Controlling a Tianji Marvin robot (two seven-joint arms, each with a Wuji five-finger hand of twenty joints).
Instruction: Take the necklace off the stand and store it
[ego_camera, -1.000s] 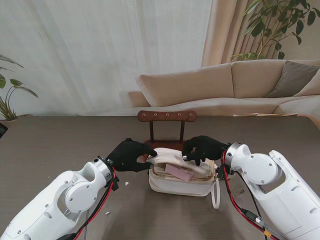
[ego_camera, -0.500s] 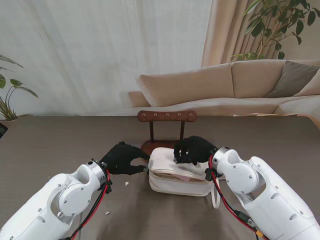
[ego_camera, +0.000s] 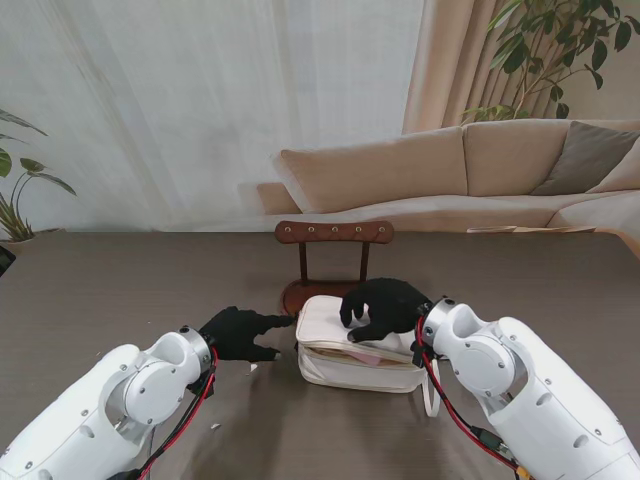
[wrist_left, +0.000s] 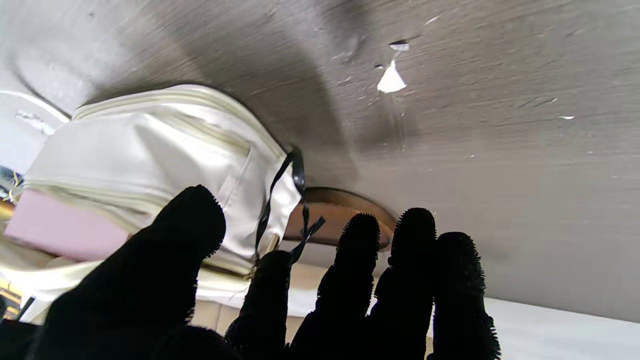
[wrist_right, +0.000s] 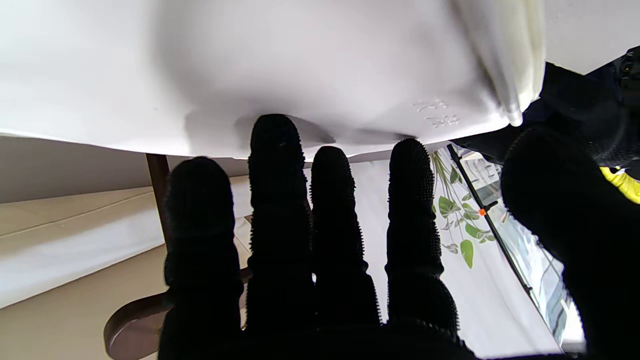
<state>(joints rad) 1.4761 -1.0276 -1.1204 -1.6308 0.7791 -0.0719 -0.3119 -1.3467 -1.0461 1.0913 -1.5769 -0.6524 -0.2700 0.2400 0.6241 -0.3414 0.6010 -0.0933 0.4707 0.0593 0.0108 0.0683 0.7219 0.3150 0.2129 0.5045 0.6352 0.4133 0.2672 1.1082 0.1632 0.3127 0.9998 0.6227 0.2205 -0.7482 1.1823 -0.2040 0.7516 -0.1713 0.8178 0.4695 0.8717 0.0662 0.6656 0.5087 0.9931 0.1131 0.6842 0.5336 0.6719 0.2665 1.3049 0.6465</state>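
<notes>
The right hand (ego_camera: 385, 305) lies flat on the soft white pouch (ego_camera: 360, 358), gripping nothing; the left hand (ego_camera: 240, 333) is spread and empty beside it; the necklace is out of sight, likely inside; grab the floppy pouch by its rim

Table (ego_camera: 120, 280) with pouch (ego_camera: 355, 365), stand (ego_camera: 334, 233)

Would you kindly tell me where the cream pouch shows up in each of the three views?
Stand view: cream pouch at centre, under the right hand.
Left wrist view: pouch beyond the thumb.
Right wrist view: its pale flap fills the frame's far part.
Shared landmark: the brown stand.
</notes>
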